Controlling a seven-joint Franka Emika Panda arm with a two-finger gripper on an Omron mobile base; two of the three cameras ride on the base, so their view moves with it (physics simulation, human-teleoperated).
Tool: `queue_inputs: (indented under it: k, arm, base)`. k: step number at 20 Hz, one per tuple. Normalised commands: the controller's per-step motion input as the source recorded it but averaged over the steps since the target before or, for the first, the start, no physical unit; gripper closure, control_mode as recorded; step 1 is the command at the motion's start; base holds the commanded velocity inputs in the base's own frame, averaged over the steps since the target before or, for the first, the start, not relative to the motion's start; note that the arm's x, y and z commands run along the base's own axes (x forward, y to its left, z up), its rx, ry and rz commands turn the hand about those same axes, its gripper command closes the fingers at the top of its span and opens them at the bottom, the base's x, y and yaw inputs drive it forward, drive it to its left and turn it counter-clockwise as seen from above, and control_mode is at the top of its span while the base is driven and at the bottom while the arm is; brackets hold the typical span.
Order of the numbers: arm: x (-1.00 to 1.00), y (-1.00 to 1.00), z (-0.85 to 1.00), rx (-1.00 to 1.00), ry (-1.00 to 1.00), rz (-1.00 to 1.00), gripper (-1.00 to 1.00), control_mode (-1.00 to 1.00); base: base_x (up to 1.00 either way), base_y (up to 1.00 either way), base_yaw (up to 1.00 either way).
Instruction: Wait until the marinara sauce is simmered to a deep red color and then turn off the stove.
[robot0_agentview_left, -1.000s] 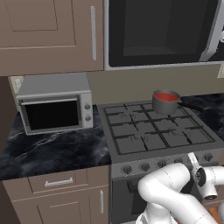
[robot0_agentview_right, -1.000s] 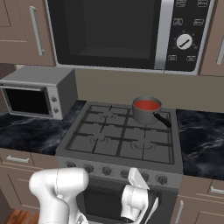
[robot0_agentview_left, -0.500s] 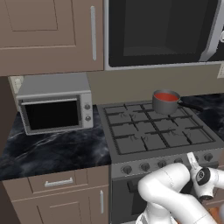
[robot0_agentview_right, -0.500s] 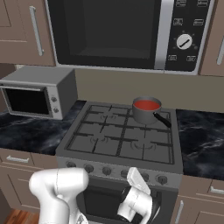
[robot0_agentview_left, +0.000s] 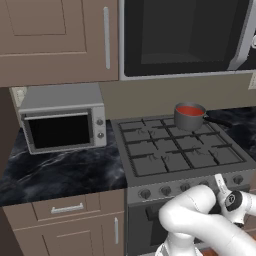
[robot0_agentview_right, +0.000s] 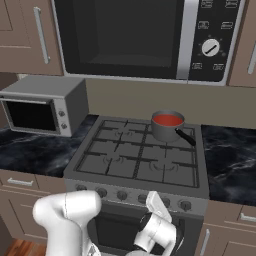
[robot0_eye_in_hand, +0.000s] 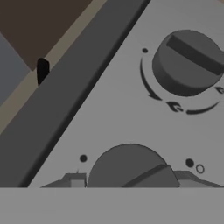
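While the gripper (robot0_agentview_right: 156, 202) sits low in front of the stove (robot0_agentview_right: 142, 160), its two fingers are spread wide apart, right up at one of the round knobs (robot0_eye_in_hand: 131, 168) on the front panel. In the hand view that knob is at the very bottom, so near that I cannot tell if the fingers are touching it or squeezing it. A second knob (robot0_eye_in_hand: 189, 61) with a raised bar across it sits further up the grey panel, with curved marks around it.

From the left base view the gripper (robot0_agentview_left: 220, 183) pokes up beside the row of knobs, at the right end of the stove front. The white arm (robot0_agentview_left: 200, 220) bends below it.

The stove top has grey grates (robot0_agentview_left: 175, 150). At the back, on the right side, stands a grey saucepan (robot0_agentview_right: 167, 126) with a dark handle. The marinara sauce (robot0_agentview_right: 168, 119) inside it is a smooth red circle.

A silver toaster oven (robot0_agentview_left: 62, 122) stands on the dark counter (robot0_agentview_left: 60, 172) to the left of the stove. A big black microwave (robot0_agentview_right: 145, 37) hangs above it, between brown cabinets (robot0_agentview_left: 55, 37).
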Motion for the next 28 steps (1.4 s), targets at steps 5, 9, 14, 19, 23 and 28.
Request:
queue_inputs:
  k: [5, 9, 14, 19, 23, 28]
  arm:
    - [-0.18, -0.59, 0.01, 0.55, 0.14, -0.01, 1.00, -1.00]
    - [0.00, -0.05, 0.00, 0.06, 0.00, 0.00, 1.00, -1.00]
    - [0.00, 0.00, 0.00, 0.00, 0.00, 0.00, 1.00, -1.00]
    - [-0.08, -0.35, 0.07, 0.33, 0.16, 0.00, 1.00, -1.00]
    - [-0.25, -0.65, 0.29, 0.74, 0.41, -0.03, 1.00, -1.00]
    - [-0.34, -0.82, 0.25, 0.87, 0.53, 0.00, 1.00, -1.00]
  base:
    - [0.00, 0.00, 0.00]
    - [0.00, 0.00, 0.00]
    - [0.00, 0.00, 0.00]
    - [0.00, 0.00, 0.00]
    - [0.00, 0.00, 0.00]
    - [0.00, 0.00, 0.00]
